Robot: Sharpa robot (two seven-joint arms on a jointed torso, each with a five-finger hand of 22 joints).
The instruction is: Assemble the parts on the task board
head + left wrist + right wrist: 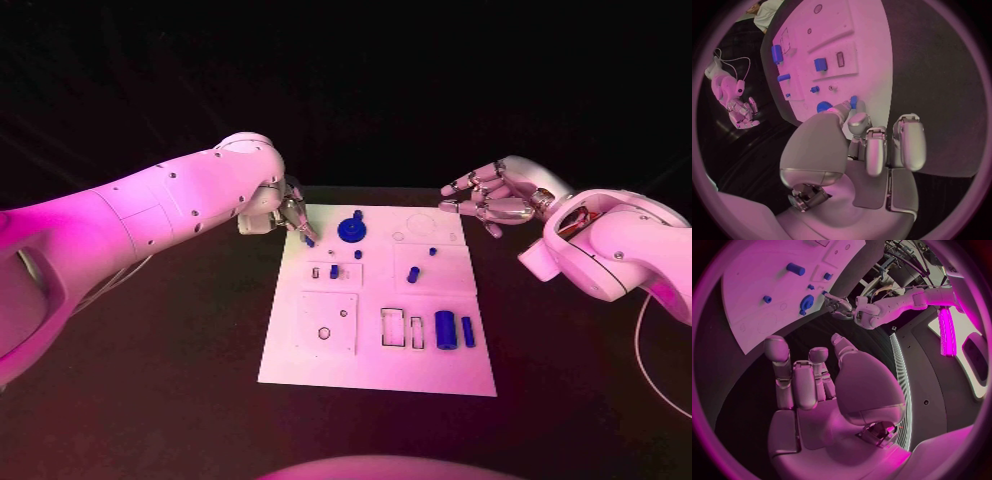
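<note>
Left silver hand [293, 222] pinches a small blue cylindrical part [307, 240] at the white rectangular task board's [378, 375] far-left corner. Right silver hand [495, 199] hovers off the far-right corner, fingers loosely apart, holding nothing.

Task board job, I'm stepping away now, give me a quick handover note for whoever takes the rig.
Left hand: at the far left corner of the task board, pinching a small blue part at its fingertips.
Right hand: open, holding nothing, hovering off the board's far right corner.
On the board: a round blue part at the far end, small blue parts mid-board, two blue cylinders near the slots on the right.
Done: cannot tell what is seated.
Left: place the pinched part, then the rest.
</note>
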